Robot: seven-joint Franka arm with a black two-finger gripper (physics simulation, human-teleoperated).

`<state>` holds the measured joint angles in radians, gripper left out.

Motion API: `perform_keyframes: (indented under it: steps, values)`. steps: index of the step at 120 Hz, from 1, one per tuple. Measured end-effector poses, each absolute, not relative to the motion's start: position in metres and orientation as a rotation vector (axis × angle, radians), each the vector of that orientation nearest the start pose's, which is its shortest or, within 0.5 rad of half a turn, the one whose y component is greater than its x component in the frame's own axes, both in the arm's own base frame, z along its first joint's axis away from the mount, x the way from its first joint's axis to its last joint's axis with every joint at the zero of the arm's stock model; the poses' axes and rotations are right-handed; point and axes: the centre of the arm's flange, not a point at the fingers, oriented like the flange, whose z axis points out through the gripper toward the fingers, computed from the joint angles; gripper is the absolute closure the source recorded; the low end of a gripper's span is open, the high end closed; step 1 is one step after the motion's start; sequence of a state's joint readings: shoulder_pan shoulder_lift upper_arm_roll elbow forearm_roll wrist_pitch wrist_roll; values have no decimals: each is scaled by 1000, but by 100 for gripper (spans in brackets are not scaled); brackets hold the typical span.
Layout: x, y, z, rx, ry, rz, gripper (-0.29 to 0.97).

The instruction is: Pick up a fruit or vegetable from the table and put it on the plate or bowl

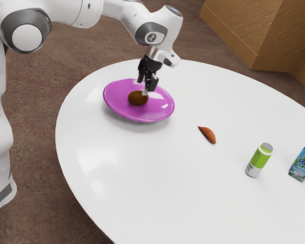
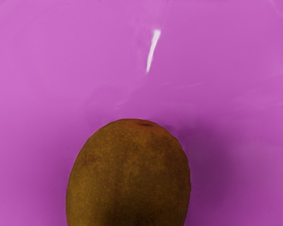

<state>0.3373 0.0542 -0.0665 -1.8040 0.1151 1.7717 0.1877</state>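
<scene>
Kiwi, brown fuzzy oval fruit (image 1: 138,98), sits near the middle of the glossy magenta round plate (image 1: 160,109). The plate is at roughly 10 o'clock on the white oval bench (image 1: 168,178) in the exterior view.

Black two-finger claw (image 1: 146,87) hangs straight over the kiwi, at about 1 o'clock from it in that view. It is unclenched: fingers parted, tips just above the fruit's top, not on its flanks, grasping nothing. Wrist view agrees, with the kiwi lying on the magenta surface right under the hand.

Handling, my read:
- Light, so no load concern.
- Firm-ish skin over soft flesh. Moderate squeeze only; a hard clamp would bruise it.
- Fuzzy skin should give decent friction, but the rounded shape can squirt out of a pinch made off-centre.
- It may roll on the slick plate, so any nudge is a risk.
- If a regrasp is needed: pinch across the short axis at the widest belly, fingers on opposite flanks.

Placement looks done.

Also on the bench, well apart from the plate:
- orange-brown pointed wedge (image 1: 207,134) at 4 o'clock from the plate
- green-and-white bottle (image 1: 258,159) farther along the same line
- blue-white drink carton (image 1: 303,162) at the bench's 3 o'clock edge
</scene>
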Motion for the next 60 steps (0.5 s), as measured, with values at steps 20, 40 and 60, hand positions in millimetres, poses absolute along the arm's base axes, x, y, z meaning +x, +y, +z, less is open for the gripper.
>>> perform_keyframes:
  steps: [20,40,60]
  values:
    - [550,149,501,-3060,-28,163,3]
    - [552,145,502,-3082,-12,155,1]
    - [560,134,526,-3086,28,88,0]
